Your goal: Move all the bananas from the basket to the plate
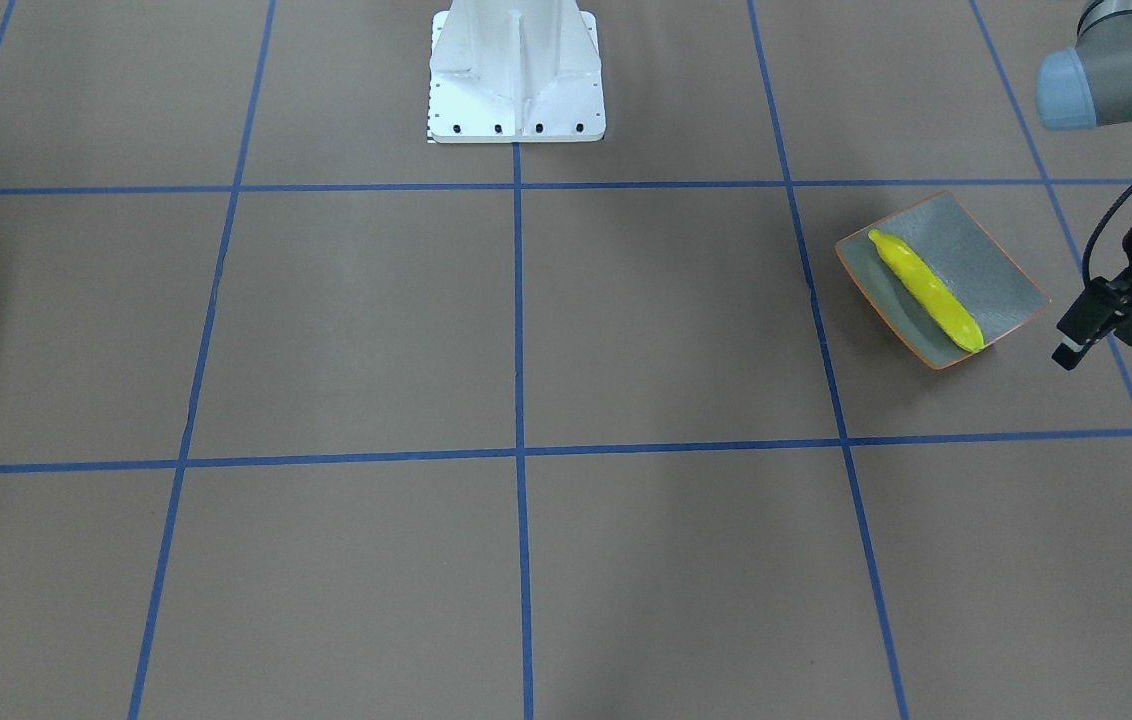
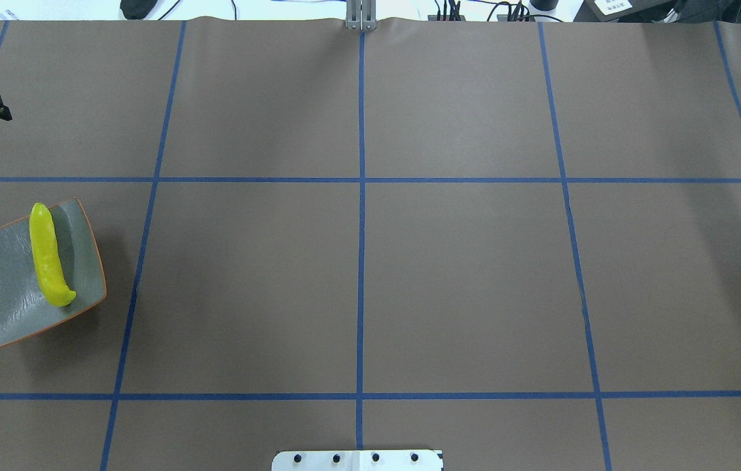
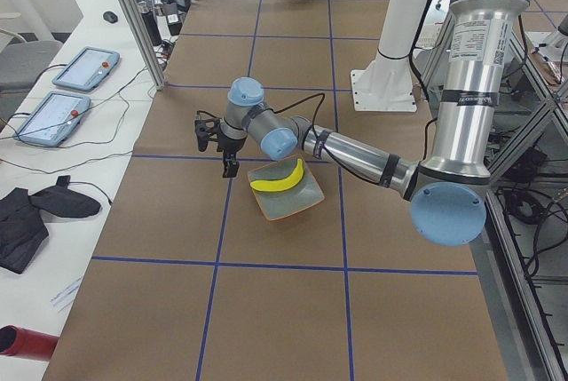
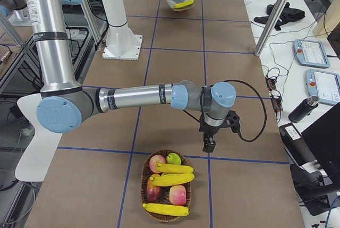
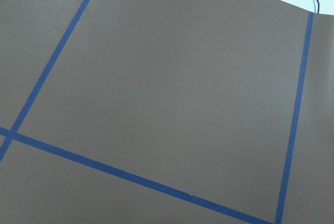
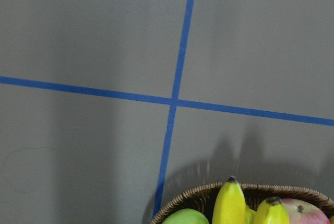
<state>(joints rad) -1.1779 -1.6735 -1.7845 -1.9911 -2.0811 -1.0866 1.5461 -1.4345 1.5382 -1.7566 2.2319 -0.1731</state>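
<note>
Left gripper (image 1: pixel 1091 335) empty beside plate (image 1: pixel 988 258), jaws fully open, right gripper (image 4: pixel 209 145) near basket (image 4: pixel 143 179), likewise open

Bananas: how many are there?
4. One banana lies on the plate. Three are in the basket: a top banana, a middle banana and a bottom banana. More may hide under the other fruit.
</note>
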